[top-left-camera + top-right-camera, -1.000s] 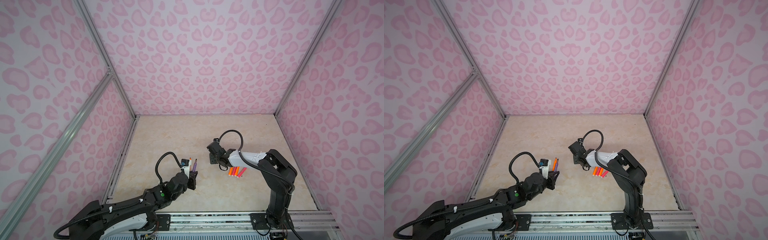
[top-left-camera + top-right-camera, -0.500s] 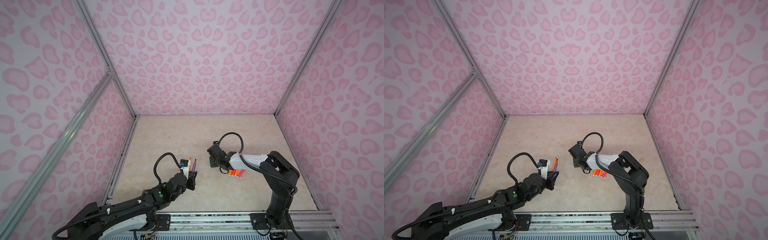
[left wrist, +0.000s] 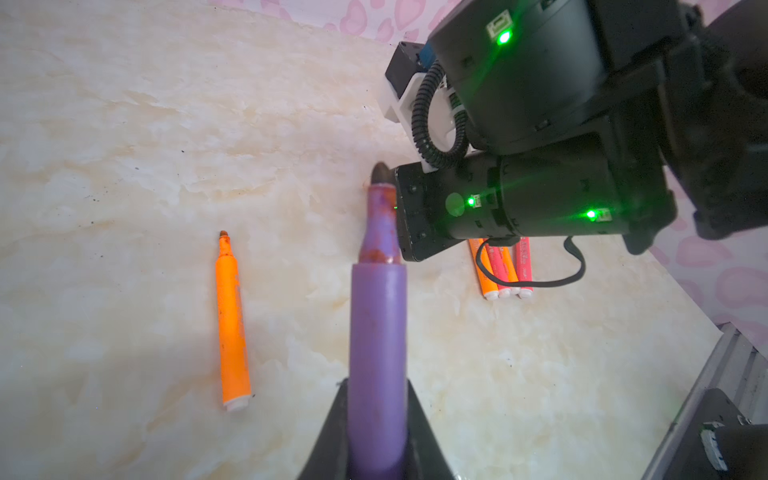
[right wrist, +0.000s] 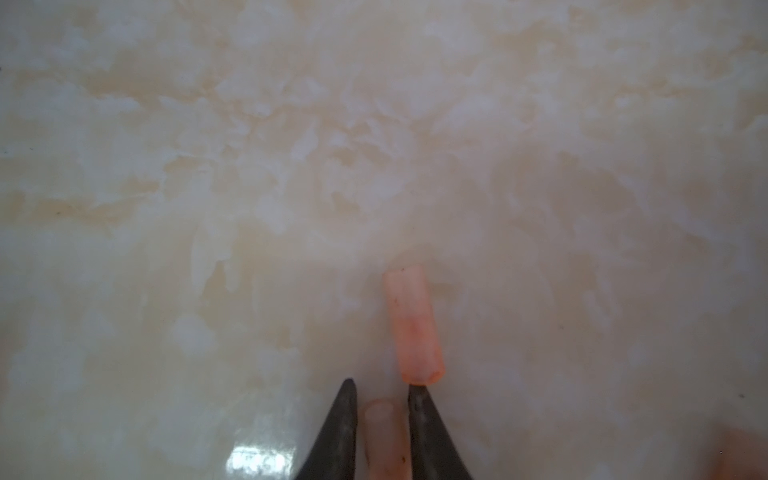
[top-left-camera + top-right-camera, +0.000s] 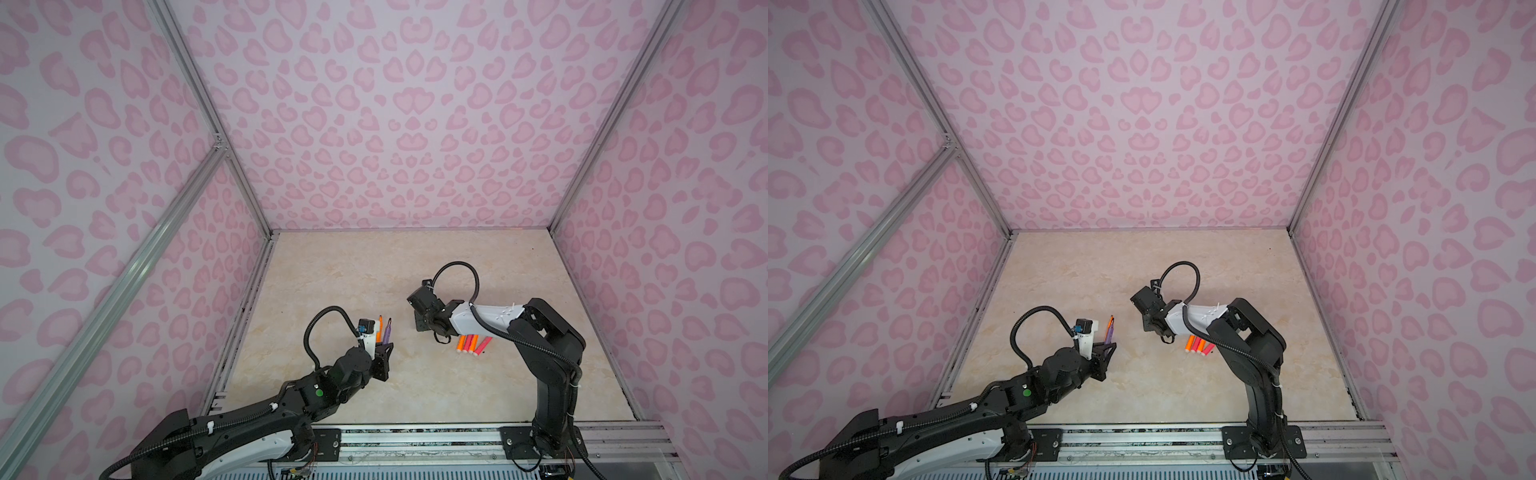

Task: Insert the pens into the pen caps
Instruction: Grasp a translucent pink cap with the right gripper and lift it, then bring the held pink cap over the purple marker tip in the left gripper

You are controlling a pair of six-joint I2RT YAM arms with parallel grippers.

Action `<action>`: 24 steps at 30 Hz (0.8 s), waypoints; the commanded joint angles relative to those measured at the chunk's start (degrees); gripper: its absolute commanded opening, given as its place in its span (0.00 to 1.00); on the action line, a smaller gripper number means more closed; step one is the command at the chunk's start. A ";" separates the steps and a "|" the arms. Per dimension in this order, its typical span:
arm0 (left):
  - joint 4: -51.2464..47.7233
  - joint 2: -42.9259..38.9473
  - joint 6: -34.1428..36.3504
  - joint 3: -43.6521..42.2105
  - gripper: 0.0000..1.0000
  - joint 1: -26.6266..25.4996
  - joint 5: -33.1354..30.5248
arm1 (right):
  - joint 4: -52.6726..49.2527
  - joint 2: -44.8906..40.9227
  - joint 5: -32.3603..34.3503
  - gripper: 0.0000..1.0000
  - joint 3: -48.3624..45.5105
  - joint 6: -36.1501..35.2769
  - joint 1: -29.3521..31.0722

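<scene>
My left gripper (image 3: pixel 377 386) is shut on the purple pen (image 3: pixel 377 332), which points its dark tip up and away from the table (image 5: pixel 387 331). An orange pen (image 3: pixel 232 320) lies on the table just beyond it. Several capped orange and pink-red pens (image 5: pixel 471 344) lie side by side under my right arm. My right gripper (image 4: pixel 382 388) is low over the table, left of that group (image 5: pixel 420 326). Its fingers are closing around a pale translucent pen cap (image 4: pixel 384 440). A second pen cap (image 4: pixel 413 324) lies just past the fingertips, touching one of them.
The marble tabletop (image 5: pixel 374 270) is boxed in by pink patterned walls on three sides. A metal rail (image 5: pixel 415 440) with both arm bases runs along the front edge. A blurred orange shape (image 4: pixel 744 457) shows at the corner of the right wrist view.
My right gripper's jaws have narrowed around the pen cap while the arm sank slightly toward the table. My left arm with the purple pen has barely moved.
</scene>
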 commanded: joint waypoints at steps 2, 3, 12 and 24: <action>0.18 -0.66 -0.05 -0.43 0.03 -0.03 0.05 | -3.43 0.22 0.77 0.20 -0.29 0.66 0.27; 0.18 -0.80 -0.04 -0.42 0.03 -0.03 0.14 | -3.59 0.20 0.69 0.19 -0.28 0.78 0.29; -0.07 -1.71 0.36 -0.14 0.03 -0.02 0.04 | -0.50 -5.59 -0.32 0.13 -3.90 2.28 0.38; 0.65 -5.87 -0.74 1.29 0.03 0.02 7.67 | 2.26 -24.66 -1.52 0.07 -10.89 5.22 0.43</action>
